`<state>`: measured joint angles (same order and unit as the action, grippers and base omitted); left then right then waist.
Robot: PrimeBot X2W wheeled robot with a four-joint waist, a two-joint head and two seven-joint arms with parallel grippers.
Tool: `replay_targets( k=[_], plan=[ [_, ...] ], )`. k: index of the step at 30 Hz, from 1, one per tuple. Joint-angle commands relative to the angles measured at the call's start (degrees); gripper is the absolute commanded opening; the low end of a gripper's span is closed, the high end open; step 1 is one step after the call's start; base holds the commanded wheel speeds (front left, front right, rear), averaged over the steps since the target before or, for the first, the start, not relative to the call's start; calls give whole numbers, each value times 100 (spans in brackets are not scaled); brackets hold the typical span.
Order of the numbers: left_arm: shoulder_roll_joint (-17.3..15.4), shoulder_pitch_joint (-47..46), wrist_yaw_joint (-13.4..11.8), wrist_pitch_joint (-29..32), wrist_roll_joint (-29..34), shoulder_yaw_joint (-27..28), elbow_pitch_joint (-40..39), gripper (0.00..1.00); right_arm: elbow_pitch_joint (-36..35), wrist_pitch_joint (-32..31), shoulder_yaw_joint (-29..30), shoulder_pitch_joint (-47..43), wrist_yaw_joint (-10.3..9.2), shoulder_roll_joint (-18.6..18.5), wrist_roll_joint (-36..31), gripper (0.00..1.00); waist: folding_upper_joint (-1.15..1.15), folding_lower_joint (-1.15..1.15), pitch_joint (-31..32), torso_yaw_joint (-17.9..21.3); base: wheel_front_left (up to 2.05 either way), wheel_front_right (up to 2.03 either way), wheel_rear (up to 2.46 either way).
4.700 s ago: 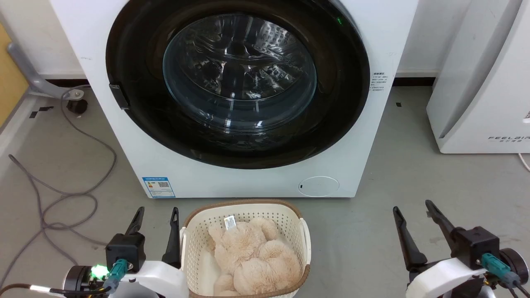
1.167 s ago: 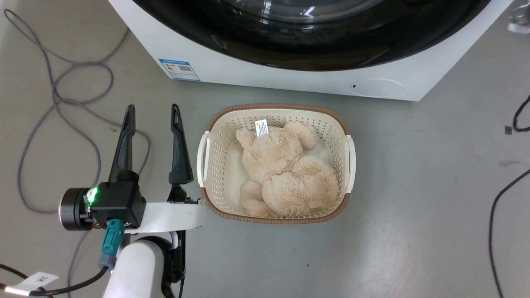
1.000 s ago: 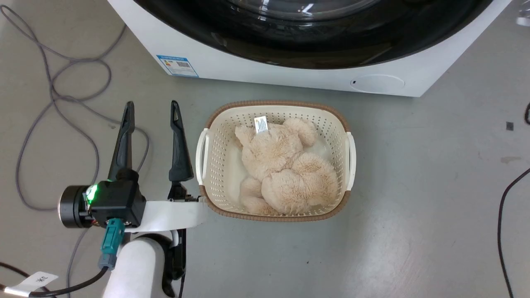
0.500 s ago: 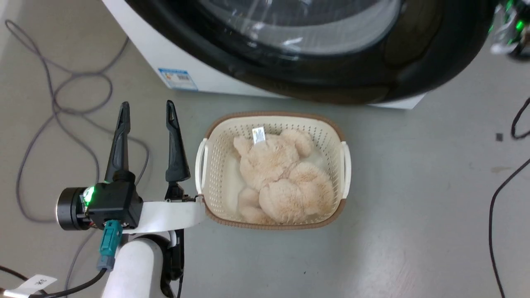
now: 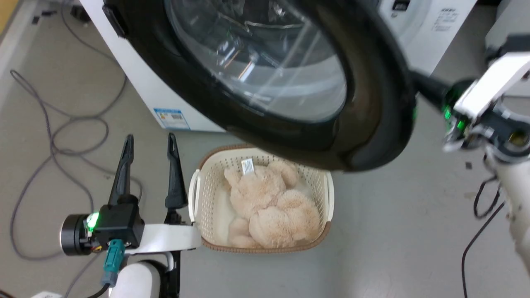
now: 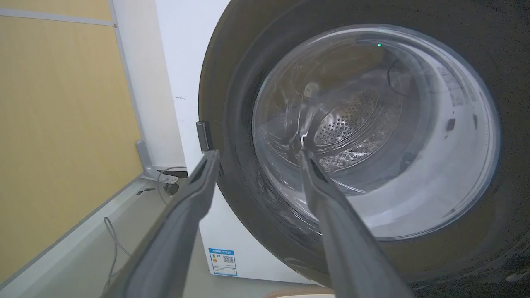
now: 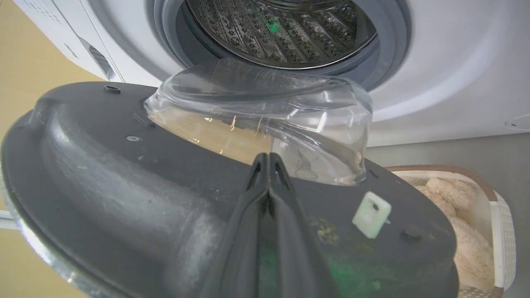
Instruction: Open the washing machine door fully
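The washing machine door (image 5: 372,103), black-rimmed with a clear glass bowl (image 5: 256,62), stands swung partly out from the white washing machine (image 5: 140,91), above the basket. My right gripper (image 7: 268,159) is shut, its fingers together and lying against the door's grey inner side (image 7: 103,165) just below the glass bowl (image 7: 269,111). Beyond it shows the steel drum (image 7: 281,29). In the head view the right arm (image 5: 488,91) reaches in from the right, its dark finger going behind the door's rim. My left gripper (image 5: 150,138) hangs open and empty at lower left, pointing at the door's outer face (image 6: 236,103).
A cream basket (image 5: 194,194) holding a beige plush toy (image 5: 265,198) sits on the floor under the door's lower edge, right beside my left gripper. Grey cables (image 5: 54,153) loop on the floor at left, a black cable (image 5: 476,240) at right. A yellow wall panel (image 6: 62,124) is left of the machine.
The door has swung outward from shut to partly open. My right arm has come into view at the door's right edge. The camera has shifted; the left gripper stays open.
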<state>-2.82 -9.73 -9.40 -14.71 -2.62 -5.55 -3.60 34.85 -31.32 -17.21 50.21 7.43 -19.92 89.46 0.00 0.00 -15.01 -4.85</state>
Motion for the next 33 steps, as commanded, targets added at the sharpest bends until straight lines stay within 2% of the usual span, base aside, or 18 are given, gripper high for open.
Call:
replay_targets(
  k=[1, 20, 33],
  plan=[
    [-6, 107, 38, -29, 52, 43, 29, 100, -169, -53, -55, -291, 6, 52, 57, 0, 0, 0, 149, 54, 0, 0, 0],
    [-6, 699, 119, -29, 107, 74, 367, 100, -1812, -106, -367, -2291, 6, 525, 270, 0, 0, 0, 835, 86, 0, 0, 0],
    [-6, 889, 167, -29, 117, 146, 570, 100, -2585, -132, -757, -3253, 6, 937, 256, 0, 0, 0, 1162, 16, 0, 0, 0]
  ],
)
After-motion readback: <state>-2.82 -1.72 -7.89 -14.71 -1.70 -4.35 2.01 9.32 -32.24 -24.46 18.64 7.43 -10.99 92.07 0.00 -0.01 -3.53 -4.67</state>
